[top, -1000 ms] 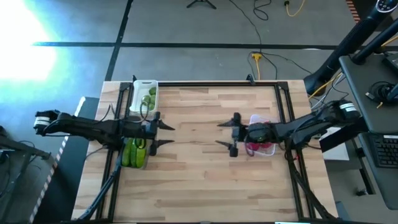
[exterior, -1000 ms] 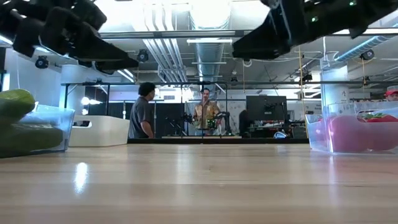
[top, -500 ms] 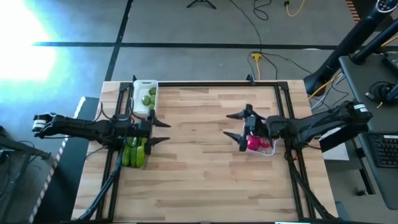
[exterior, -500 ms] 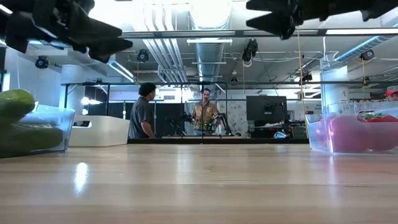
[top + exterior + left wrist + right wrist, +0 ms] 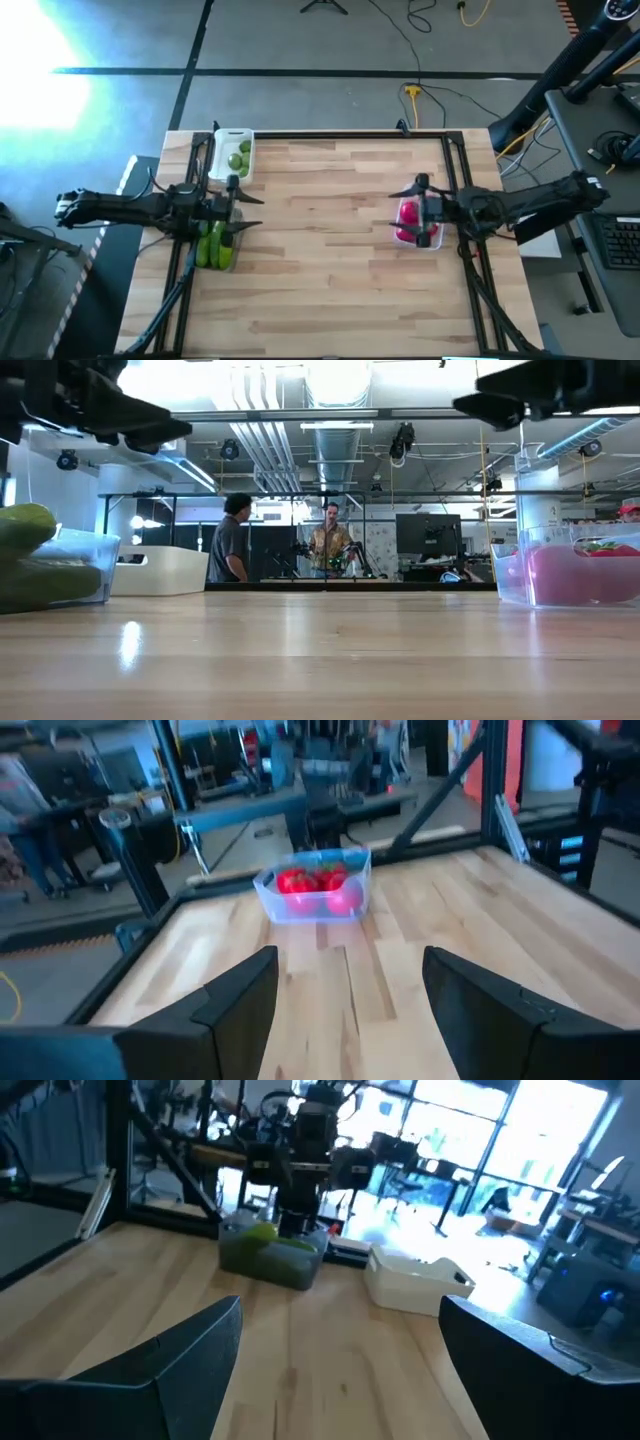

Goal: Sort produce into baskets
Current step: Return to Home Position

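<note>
Left gripper (image 5: 252,211) hangs above the left edge of the worktop (image 5: 320,265), over the far end of the cucumber tub (image 5: 85,560). Its fingers are spread wide with nothing between them, which is clear in the left wrist view. Right gripper (image 5: 402,212) hangs above the tomato tub (image 5: 508,575) near the right edge, also spread wide and carrying nothing. Both arms reach in from their own sides and the grippers face each other, well apart across the middle of the worktop. In the low view both sit high, clear of the wood.

White tray (image 5: 226,146) sits at the far-left corner with limes (image 5: 240,160) inside. The cucumber tub is on the left edge just on the near side of the tray. The left arm covers the gap, so whether the two touch can't be told. Cucumbers (image 5: 212,246) lie lengthwise in it, and one rides up above the rim in the low view. Tomatoes (image 5: 312,882) are all inside the tomato tub, red with green tops. No loose produce shows on the bare wood.

In the room beyond the far edge, a person (image 5: 228,545) stands side-on, and a second person (image 5: 331,545) stands farther back.
</note>
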`<state>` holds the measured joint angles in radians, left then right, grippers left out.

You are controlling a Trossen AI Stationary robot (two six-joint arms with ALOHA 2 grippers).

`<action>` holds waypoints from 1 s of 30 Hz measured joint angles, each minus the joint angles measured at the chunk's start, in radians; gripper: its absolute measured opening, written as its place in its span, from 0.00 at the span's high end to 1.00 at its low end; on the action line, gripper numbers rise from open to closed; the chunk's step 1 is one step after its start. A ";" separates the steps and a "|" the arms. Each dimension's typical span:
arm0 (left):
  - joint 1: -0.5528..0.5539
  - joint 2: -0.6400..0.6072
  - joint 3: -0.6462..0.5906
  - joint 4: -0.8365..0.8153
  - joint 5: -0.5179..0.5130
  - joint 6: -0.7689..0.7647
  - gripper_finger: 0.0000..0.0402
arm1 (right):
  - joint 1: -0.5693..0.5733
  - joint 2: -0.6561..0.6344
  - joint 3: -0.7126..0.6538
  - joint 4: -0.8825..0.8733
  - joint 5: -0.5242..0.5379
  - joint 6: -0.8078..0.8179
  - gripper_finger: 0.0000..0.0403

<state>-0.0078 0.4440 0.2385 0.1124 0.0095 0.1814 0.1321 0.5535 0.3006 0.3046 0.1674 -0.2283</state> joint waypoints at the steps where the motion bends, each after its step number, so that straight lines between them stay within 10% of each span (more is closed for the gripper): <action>1: 0.000 -0.013 -0.002 0.001 0.000 0.001 0.42 | 0.000 -0.039 -0.025 -0.002 0.001 0.000 0.18; 20: 0.001 -0.199 -0.226 0.068 0.002 0.013 0.42 | -0.002 -0.540 -0.282 -0.124 -0.114 0.114 0.18; 30: 0.002 -0.239 -0.228 0.064 0.005 0.016 0.42 | -0.080 -0.552 -0.284 -0.152 -0.166 0.172 0.18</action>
<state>-0.0055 0.2046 0.0105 0.1765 0.0140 0.1974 0.0518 0.0013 0.0170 0.1524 0.0012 -0.0561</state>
